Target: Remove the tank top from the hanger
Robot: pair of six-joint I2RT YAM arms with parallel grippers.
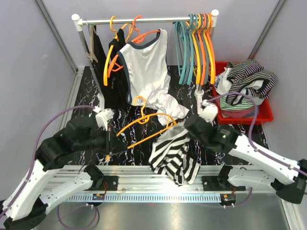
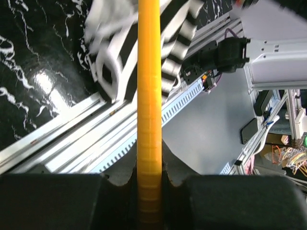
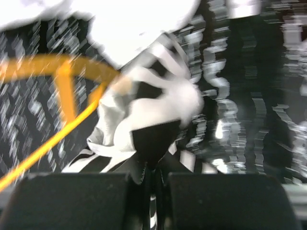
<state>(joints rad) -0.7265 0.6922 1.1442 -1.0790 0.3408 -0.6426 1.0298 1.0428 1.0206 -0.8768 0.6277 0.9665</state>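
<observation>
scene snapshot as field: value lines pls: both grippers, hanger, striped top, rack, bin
left gripper: shut on the bar of the orange hanger
right gripper: shut on a fold of the striped tank top
hanger: over the black marble table, hook toward the rack
tank top: bunched at hanger's right end, lower part over the near rail; hooked or free, cannot tell
rack: white tank top, black garment, empty hangers
red bin: right of rack, holds striped clothes
</observation>
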